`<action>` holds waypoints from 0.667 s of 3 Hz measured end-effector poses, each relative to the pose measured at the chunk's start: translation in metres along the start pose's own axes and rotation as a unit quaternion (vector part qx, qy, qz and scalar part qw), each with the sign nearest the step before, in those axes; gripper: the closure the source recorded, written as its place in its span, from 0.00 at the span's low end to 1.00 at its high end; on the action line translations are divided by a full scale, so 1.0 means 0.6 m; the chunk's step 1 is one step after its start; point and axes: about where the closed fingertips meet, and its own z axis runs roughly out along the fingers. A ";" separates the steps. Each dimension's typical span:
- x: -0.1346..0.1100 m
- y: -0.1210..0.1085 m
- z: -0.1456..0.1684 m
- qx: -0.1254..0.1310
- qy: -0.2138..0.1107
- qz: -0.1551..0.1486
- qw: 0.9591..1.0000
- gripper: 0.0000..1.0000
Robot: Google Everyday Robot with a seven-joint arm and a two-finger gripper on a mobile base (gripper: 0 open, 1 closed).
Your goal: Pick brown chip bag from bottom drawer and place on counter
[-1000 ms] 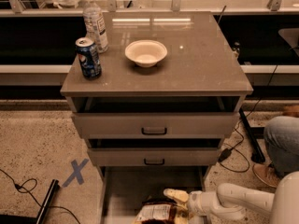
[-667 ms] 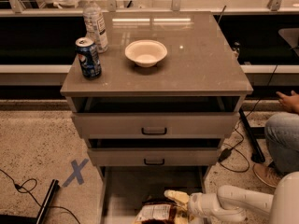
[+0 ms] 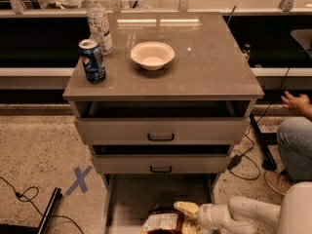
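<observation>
- Glossy grey-brown counter: bore white bowl, clear plastic bottle, blue soda can; labels unreadable.
- Pale grey bottom drawer: pulled open.
- White-armed gripper: inside drawer, against bag; grip state could not be told.
- Crinkly dark-brown chip bag: lay in drawer, white panel illegible.

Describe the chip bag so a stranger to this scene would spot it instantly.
Find the grey cabinet with the glossy counter; its bottom drawer is pulled open at floor level. The brown chip bag lies inside, with the gripper at its right side. It is the only crinkly dark-brown bag with a white label.
</observation>
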 end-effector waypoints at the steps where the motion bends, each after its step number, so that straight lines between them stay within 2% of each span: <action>1: -0.002 -0.006 0.002 -0.004 0.003 0.013 1.000 0.42; 2: -0.003 -0.009 0.003 -0.006 0.004 0.019 1.000 0.66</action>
